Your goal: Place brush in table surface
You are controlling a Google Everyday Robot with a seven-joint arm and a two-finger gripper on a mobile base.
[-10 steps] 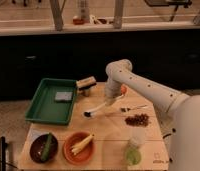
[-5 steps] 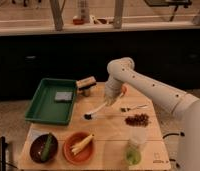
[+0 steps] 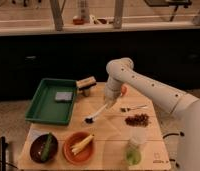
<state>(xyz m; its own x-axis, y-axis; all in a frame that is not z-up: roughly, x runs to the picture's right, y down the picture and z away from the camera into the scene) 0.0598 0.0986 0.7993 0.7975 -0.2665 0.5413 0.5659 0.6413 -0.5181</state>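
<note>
Light tan planks make up the table [image 3: 110,132], which fills the lower middle of the camera view in front of a dark cabinet base and a glass-fronted counter beyond. Nearest, along the table's 6 o'clock edge, stand one dark bowl [image 3: 43,148] holding something green, one orange bowl [image 3: 79,146] with pale sticks in it, and one clear cup [image 3: 134,150] with greenish contents. Farther in, at the centre, lies the one brush [image 3: 96,114], its dark bristle head touching the wood toward 8 o'clock and its white handle rising toward 2 o'clock into the hand [image 3: 110,101]. At about 3 o'clock of the brush sit one dark reddish heap [image 3: 137,119] and one thin metal utensil [image 3: 134,107]. One green tray [image 3: 50,101] with a grey block [image 3: 64,96] inside occupies 9 o'clock, and one chunky wooden brush [image 3: 86,83] rests at the far edge, around 11 o'clock. The hand grips the handle. To finish well, I judge the handle should be lowered until it lies flat, then released gently, with the hand lifting straight up so the brush neither rolls toward the tray nor knocks the utensil.
</note>
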